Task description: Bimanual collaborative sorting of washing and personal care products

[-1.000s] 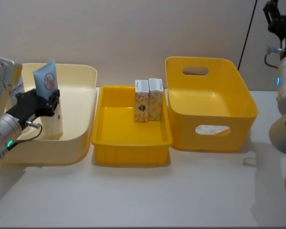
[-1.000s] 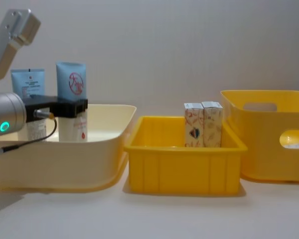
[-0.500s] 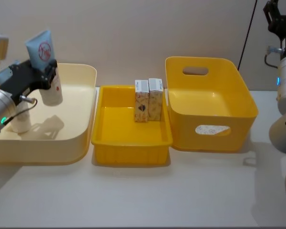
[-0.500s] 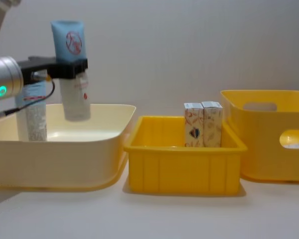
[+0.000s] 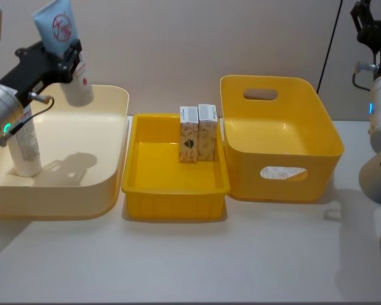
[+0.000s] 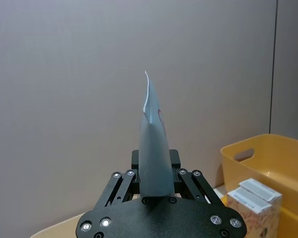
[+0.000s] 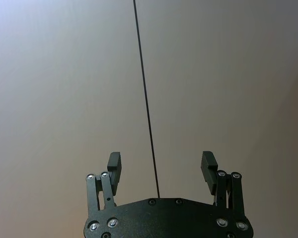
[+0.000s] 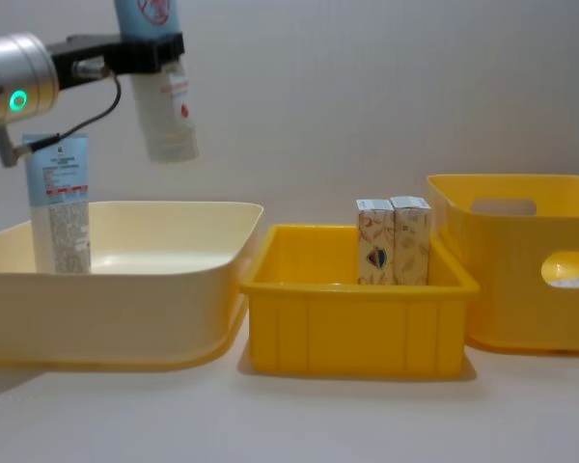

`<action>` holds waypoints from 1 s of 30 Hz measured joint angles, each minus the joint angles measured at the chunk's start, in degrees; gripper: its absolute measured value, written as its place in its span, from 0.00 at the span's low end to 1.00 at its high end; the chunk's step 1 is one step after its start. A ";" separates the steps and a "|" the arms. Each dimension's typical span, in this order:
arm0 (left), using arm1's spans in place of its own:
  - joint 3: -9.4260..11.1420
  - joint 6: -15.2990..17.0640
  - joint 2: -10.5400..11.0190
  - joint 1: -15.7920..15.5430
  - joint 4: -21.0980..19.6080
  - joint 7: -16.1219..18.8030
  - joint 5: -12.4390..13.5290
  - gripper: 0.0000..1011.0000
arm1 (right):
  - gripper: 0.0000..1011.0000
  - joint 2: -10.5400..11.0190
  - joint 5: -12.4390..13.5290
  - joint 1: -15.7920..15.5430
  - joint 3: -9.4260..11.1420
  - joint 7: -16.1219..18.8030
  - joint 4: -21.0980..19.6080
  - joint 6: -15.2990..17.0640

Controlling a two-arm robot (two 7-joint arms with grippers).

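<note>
held tube (image 5: 56, 24): blue-white, red print, cap down, tilted, hung above cream bin (image 5: 117, 152), clamped in left gripper (image 5: 70, 56) | second tube (image 5: 24, 149): stood upright inside that bin | cartons (image 5: 189, 136): two, orange-patterned, stood upright, touching, at yellow tray (image 5: 174, 189) rear

Two squeeze tubes (image 5: 56, 25) (image 5: 25, 146), two cartons (image 5: 188, 136) (image 5: 207, 133), two yellow bins (image 5: 174, 204) (image 5: 241, 184) and one cream bin (image 5: 51, 203).

Lab-like robot test bench, bare white table (image 5: 178, 267), blank grey-beige wall (image 5: 178, 44) at 12 o'clock, thin black wall seam at 1 o'clock, plastic sorting bins (image 5: 174, 204) (three, side by side) across the middle.
</note>
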 joint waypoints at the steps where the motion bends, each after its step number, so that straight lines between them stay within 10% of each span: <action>1: 0.00 -0.04 -0.08 -0.21 0.01 -0.19 -0.13 0.30 | 0.99 0.04 0.00 0.07 0.02 0.10 0.09 -0.07; 30: 1.45 -1.33 -3.59 -7.88 6.65 -7.55 -5.85 0.31 | 0.99 5.47 7.43 2.74 -0.95 18.09 4.50 -4.16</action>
